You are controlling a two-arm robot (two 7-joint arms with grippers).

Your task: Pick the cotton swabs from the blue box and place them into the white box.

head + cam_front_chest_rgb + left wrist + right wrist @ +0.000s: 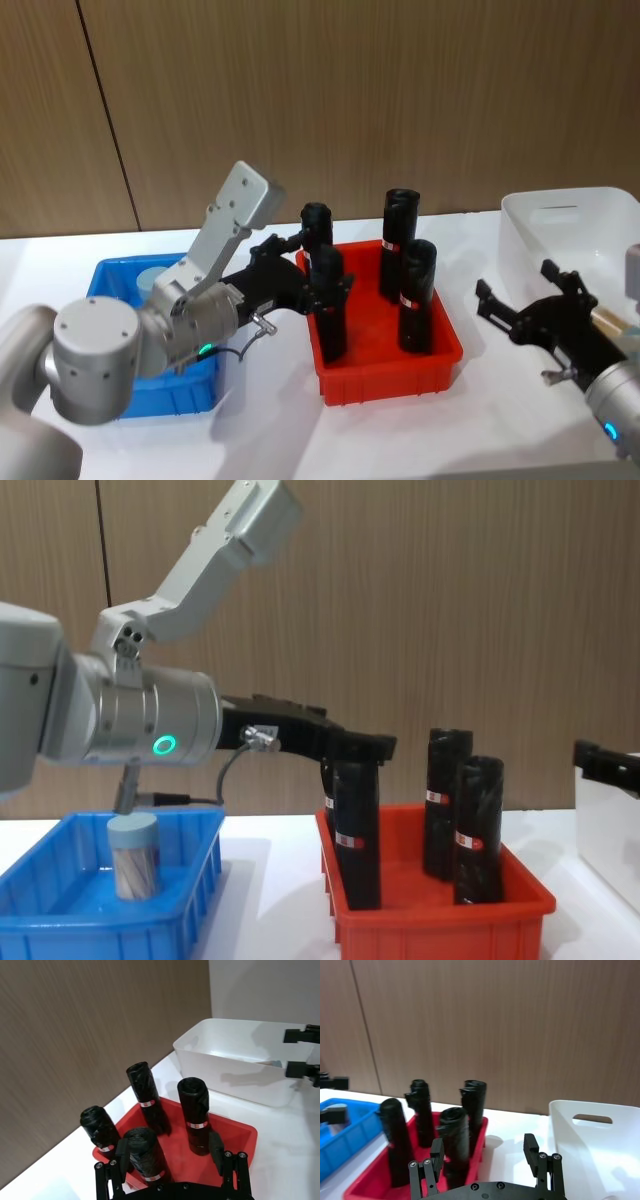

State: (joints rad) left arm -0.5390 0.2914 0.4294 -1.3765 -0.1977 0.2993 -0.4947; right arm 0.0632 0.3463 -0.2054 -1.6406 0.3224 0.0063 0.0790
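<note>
While your left gripper (pixel 312 265) hangs wide open and empty over the left edge of the red plastic bin (pixel 390 375), the clear cotton swabs jar (pixel 133 855) stands in the bright blue ribbed box (pixel 60 920). Your right gripper (pixel 515 287), spread and empty, hovers beside the left wall of the white plastic box (pixel 520 240).

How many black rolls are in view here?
4 rolls, all upright in the red bin: back left, front left, back right, front right. None seems hidden.
</note>
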